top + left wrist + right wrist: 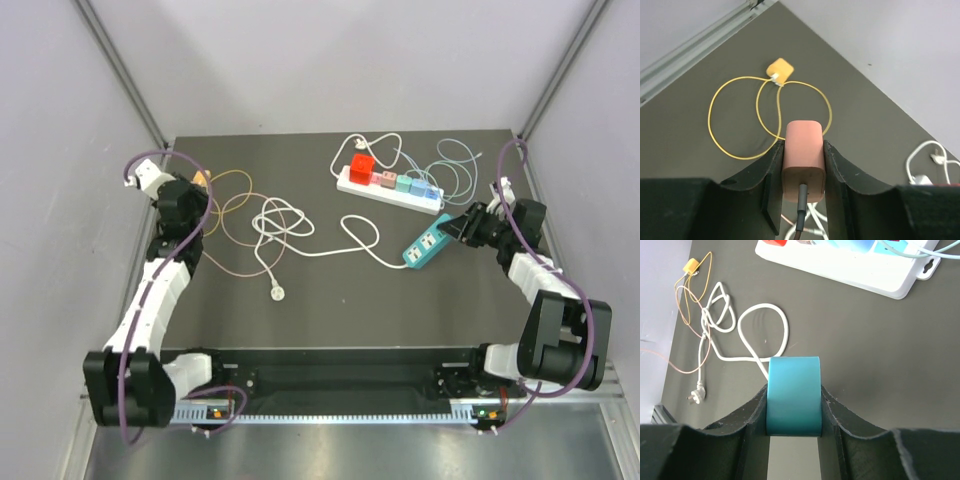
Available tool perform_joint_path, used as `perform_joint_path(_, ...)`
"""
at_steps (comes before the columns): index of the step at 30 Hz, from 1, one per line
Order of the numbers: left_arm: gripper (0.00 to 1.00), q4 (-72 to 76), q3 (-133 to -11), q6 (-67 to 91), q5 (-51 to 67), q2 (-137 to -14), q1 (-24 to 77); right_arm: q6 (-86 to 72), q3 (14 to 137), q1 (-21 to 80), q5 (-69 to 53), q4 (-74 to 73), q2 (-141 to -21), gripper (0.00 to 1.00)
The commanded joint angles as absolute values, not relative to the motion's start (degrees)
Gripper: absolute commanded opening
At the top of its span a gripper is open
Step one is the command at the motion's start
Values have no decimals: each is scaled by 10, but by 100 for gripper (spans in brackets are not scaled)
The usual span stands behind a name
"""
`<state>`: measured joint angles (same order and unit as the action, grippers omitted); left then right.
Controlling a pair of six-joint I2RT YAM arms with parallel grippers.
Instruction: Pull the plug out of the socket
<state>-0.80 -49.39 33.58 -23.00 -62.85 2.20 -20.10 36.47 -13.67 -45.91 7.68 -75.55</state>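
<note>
**Both grippers clamped: plug on the left, socket on the right**

My left gripper (804, 146) was closed tight on the pink plug (803, 165), with one finger on each flat side. The grey cable (801, 210) came out of the plug's near end, back toward my wrist. My right gripper (792, 392) was closed in the same way on the teal socket block (793, 390), holding it by one short end.

The relation that mattered was the gap between these two things. The plug was at the far left of the table (330, 290) and the socket at the right side, well apart, with nothing joining them. The long axis of the socket ran away from my right fingers, slanting toward the middle of the table and a little toward the near edge. The plug's long axis pointed the other way, toward the back left corner, where a yellow adapter (779, 69) lay with its cable in loops. I could not see the pins of the plug.

From this I judged the plug was already off the socket. The left arm was the nearer one to the plug, the right arm to the socket. What remained, I thought, was only for each arm to put its thing down on its own side.
</note>
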Motion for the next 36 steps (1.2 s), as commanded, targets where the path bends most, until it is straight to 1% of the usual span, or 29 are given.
perform_joint_path(1, 0, 105, -471, 401, -157, -685, -25, -192, 381, -145, -461, 119, -746, 0)
perform_joint_path(7, 0, 186, -471, 426, -108, -801, -79, -191, 382, -146, -463, 120, -753, 0)
perform_joint_path(16, 0, 221, -523, 461, -4, -963, -154, -190, 382, -148, -464, 120, -760, 0)
perform_joint_path(17, 1, 225, -529, 463, 31, -989, -159, -189, 382, -149, -463, 120, -762, 0)
perform_joint_path(20, 6, 232, -549, 475, 65, -1038, -178, -188, 382, -149, -462, 119, -761, 0)
perform_joint_path(23, 29, 249, -569, 477, 119, -1075, -194, -187, 382, -149, -462, 119, -762, 0)
perform_joint_path(24, 35, 247, -581, 477, 138, -1080, -197, -186, 382, -151, -461, 119, -763, 0)
perform_joint_path(25, 43, 245, -584, 475, 143, -1088, -200, -185, 383, -151, -462, 118, -764, 0)
perform_joint_path(27, 50, 242, -591, 463, 156, -1087, -203, -186, 383, -151, -462, 118, -766, 0)
perform_joint_path(28, 57, 242, -592, 458, 164, -1083, -207, -185, 383, -152, -463, 118, -766, 0)
perform_joint_path(30, 69, 235, -599, 445, 172, -1073, -208, -186, 382, -152, -463, 118, -766, 0)
perform_joint_path(31, 72, 223, -602, 426, 169, -1060, -208, -186, 383, -153, -464, 118, -766, 0)
perform_joint_path(32, 80, 213, -605, 417, 164, -1053, -209, -186, 382, -153, -465, 119, -767, 0)
perform_joint_path(36, 82, 157, -619, 362, 123, -1016, -209, -187, 382, -153, -468, 119, -766, 0)
